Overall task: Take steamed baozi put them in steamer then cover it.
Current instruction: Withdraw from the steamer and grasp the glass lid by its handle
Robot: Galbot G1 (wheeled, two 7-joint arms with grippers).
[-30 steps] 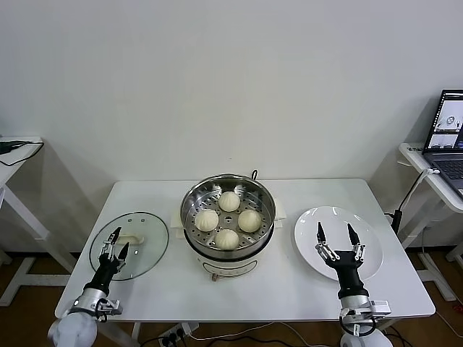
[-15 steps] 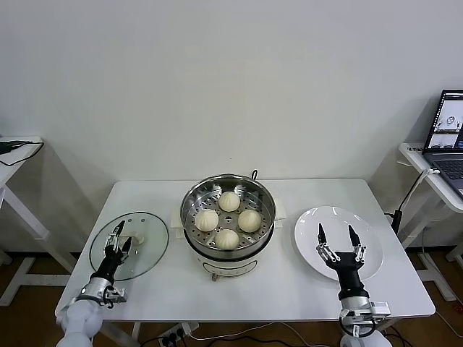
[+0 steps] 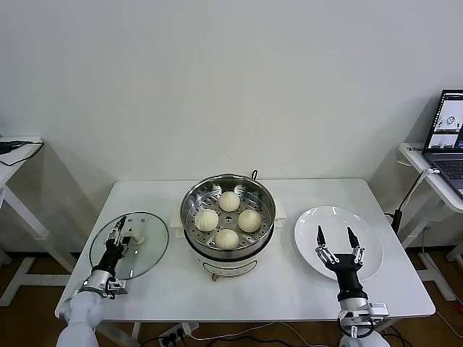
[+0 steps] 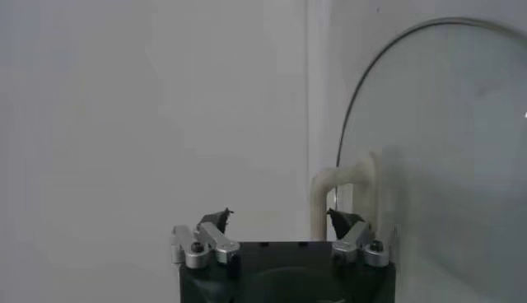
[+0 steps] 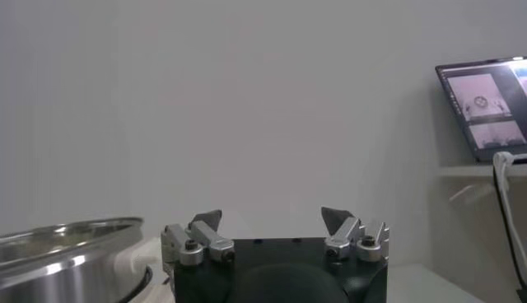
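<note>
Lower left of head view: left gripper (image 3: 118, 233) over lid (image 3: 130, 244), jaws apart astride its handle (image 3: 131, 238), not clenched. Buns (image 3: 227, 238) in steamer (image 3: 228, 215), frame ctr. Right gripper (image 3: 338, 246) released, idle over plate (image 3: 337, 232).

Head camera looks down; wrist cameras look past each gripper.

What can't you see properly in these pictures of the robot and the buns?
- Head view: whether the left hand touches the lid's handle; too small to tell.
- Left wrist view: the cover is cut off by the edge, so most of it is missing.
- Right wrist view: the baozi are hidden behind the steamer wall; the plate below is out of frame.
- Head view: the laptop is cut off by the edge.
</note>
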